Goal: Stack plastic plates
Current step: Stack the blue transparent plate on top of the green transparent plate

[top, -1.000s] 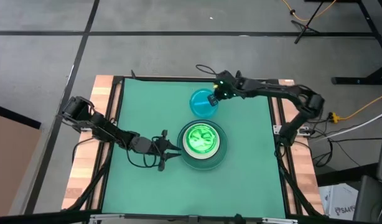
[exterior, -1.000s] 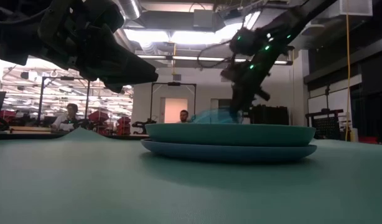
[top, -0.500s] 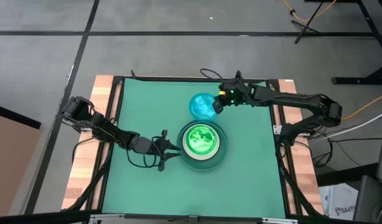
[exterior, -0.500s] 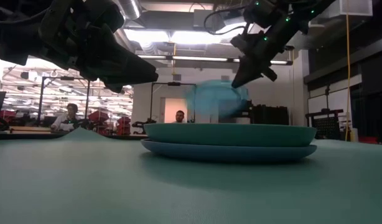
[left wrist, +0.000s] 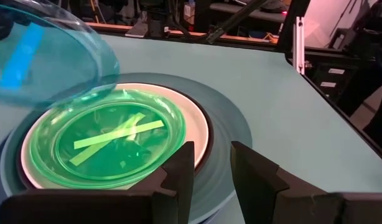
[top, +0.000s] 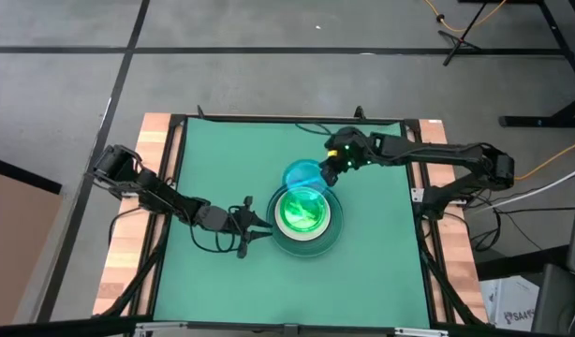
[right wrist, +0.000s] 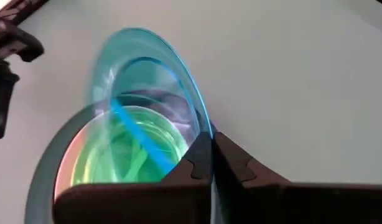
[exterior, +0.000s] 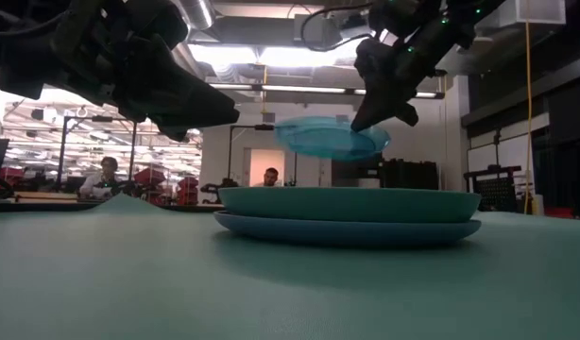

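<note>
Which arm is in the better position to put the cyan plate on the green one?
The right. Its hand grips the cyan plate by the rim, in the air partly above the green plate on the stack. The left hand waits beside the stack, holding nothing.

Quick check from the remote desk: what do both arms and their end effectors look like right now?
Both arms are dark, slim and jointed, with black cables looping alongside. The right end effector shows small green indicator lights near its wrist; the left end effector shows none. In the left wrist view its two fingers are matte black, blocky and angular.
</note>
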{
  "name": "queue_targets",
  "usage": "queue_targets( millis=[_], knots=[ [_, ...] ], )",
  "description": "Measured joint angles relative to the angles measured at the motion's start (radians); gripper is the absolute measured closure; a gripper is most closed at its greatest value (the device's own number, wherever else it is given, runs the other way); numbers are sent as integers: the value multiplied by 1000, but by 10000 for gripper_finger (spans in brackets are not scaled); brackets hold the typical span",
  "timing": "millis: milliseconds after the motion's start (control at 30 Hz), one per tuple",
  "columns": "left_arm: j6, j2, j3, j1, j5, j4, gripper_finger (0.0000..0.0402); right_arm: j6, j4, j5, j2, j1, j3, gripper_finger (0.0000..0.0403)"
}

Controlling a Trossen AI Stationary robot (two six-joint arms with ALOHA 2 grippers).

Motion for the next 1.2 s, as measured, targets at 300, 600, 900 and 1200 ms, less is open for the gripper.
queue_targets(
  millis=[300,600,900,1200],
  knots=[
    [7,0,0,-2,2,0,305,56,128,26,22,80,-106,403],
    [8,0,0,-6,3,15,305,102,271,47,121,113,-148,403],
    [8,0,0,-6,2,14,305,104,248,6,170,112,-148,403],
    [9,0,0,-6,2,14,305,114,240,-12,170,118,-148,394]
  ],
)
